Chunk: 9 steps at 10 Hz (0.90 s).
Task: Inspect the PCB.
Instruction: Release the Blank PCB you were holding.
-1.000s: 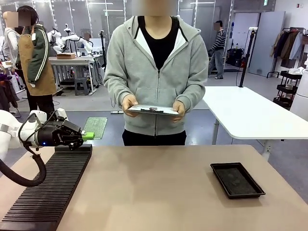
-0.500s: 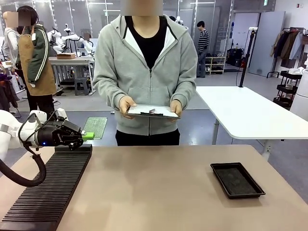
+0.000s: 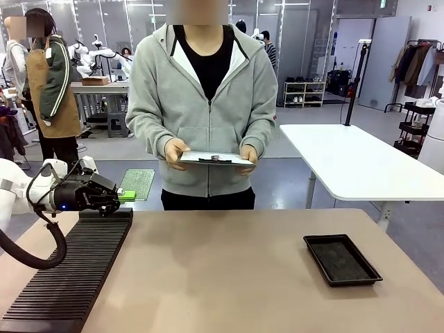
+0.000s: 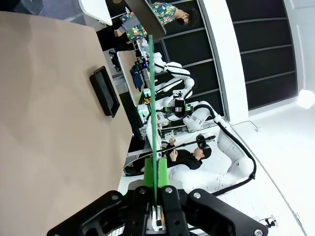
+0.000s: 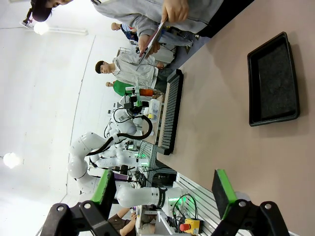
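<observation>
The left gripper (image 3: 125,196) clamps one edge of the thin dotted green PCB (image 3: 139,183) projecting beyond its jaws, while the right gripper (image 5: 165,189) stands wide and empty; inspection seems begun, verdict outstanding.

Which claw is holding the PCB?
The left claw, shut on one edge of the PCB; the right claw stands open and empty.

The left arm (image 3: 12,189) is glossy white with rounded joints; behind the left hand (image 3: 119,197) a thick black cable (image 3: 61,244) loops down. That hand is black and angular, a small blue light (image 3: 64,206) on its body, bright green pads (image 4: 163,172) at its tips. The right hand (image 5: 165,184) has black linked fingers with silver pivot screws and green pads (image 5: 224,189). The person (image 3: 208,90) wears a grey zip hoodie over a black top.
</observation>
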Motion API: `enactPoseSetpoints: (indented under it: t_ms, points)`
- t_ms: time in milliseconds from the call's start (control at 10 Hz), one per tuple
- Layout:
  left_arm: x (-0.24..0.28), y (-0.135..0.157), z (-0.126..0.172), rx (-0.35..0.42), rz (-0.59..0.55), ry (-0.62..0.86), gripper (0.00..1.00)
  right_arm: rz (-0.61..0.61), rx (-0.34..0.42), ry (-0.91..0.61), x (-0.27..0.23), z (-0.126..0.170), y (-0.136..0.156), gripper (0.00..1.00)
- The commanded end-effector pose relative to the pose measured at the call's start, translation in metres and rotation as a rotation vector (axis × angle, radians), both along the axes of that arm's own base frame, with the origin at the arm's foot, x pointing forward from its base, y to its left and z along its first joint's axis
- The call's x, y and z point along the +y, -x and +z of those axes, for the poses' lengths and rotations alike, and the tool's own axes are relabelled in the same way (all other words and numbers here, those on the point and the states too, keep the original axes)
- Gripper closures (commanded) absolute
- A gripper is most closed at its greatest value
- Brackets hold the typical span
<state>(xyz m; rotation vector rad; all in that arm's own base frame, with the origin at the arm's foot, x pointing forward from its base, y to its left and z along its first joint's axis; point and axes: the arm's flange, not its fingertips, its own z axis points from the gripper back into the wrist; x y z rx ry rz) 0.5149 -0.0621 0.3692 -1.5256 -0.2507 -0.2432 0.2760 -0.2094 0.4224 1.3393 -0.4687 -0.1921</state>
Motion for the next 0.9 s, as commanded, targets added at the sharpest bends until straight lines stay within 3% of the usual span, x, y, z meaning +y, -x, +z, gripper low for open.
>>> enactPoseSetpoints:
  t_ms: [0, 800]
  points:
    - [-0.0011, 0.0009, -0.0001, 0.0, 0.007, -0.008, 0.96, 0.001, -0.002, -0.003, 0.0, 0.0004, 0.0008, 0.0]
    - [-0.0011, 0.0009, -0.0001, 0.0, 0.007, -0.008, 0.96, 0.001, -0.002, -0.003, 0.0, 0.0004, 0.0008, 0.0]
